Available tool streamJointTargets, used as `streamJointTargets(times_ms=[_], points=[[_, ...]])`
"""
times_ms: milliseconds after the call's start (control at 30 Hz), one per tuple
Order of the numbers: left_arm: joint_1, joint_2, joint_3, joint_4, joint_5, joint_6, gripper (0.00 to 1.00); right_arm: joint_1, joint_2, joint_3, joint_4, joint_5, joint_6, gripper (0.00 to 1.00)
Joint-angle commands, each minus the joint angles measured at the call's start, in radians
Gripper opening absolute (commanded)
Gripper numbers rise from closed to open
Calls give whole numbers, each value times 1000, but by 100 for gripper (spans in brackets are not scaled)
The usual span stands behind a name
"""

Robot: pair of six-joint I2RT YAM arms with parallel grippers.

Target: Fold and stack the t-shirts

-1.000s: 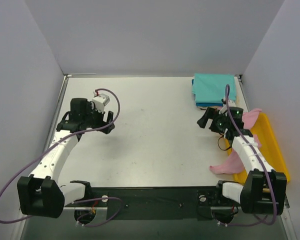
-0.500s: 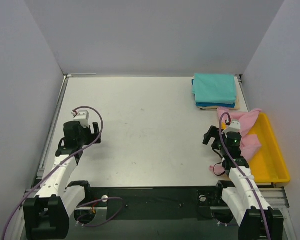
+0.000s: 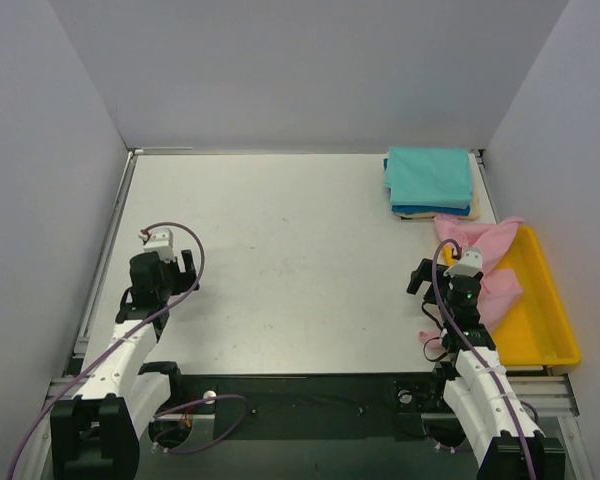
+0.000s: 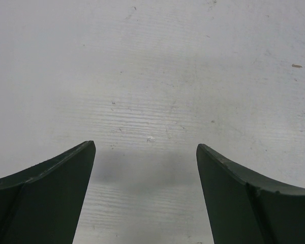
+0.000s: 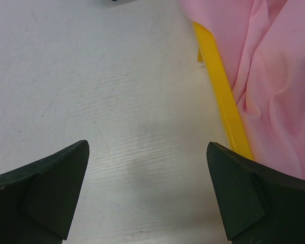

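A folded stack lies at the back right: the teal-green t-shirt (image 3: 430, 175) on top, the deep blue t-shirt (image 3: 417, 209) under it, and a strip of the cream t-shirt (image 3: 471, 211) showing at the right edge. The pink t-shirt (image 3: 488, 256) is rumpled, draped over the near-left rim of the yellow tray (image 3: 546, 312), and also shows in the right wrist view (image 5: 267, 66). My right gripper (image 3: 442, 276) (image 5: 147, 145) is open and empty over bare table, just left of the tray rim (image 5: 221, 94). My left gripper (image 3: 162, 264) (image 4: 145, 147) is open and empty over bare table at the left.
Grey walls close in the white table (image 3: 300, 260) on the left, back and right. The yellow tray sits against the right wall. A black base rail (image 3: 300, 395) runs along the near edge between the arm bases.
Both arms have drawn back toward their bases. My right gripper moved from near the folded stack down to beside the tray. My left gripper moved nearer and to the left.
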Motion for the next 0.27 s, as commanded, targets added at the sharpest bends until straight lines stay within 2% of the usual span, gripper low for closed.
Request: streamJointTargets(times_ms=[0, 233], points=[[2, -19, -8, 70, -25, -27, 91, 5, 0, 8, 54, 21, -13, 94], [3, -18, -8, 77, -56, -32, 92, 7, -3, -1, 74, 67, 7, 95]])
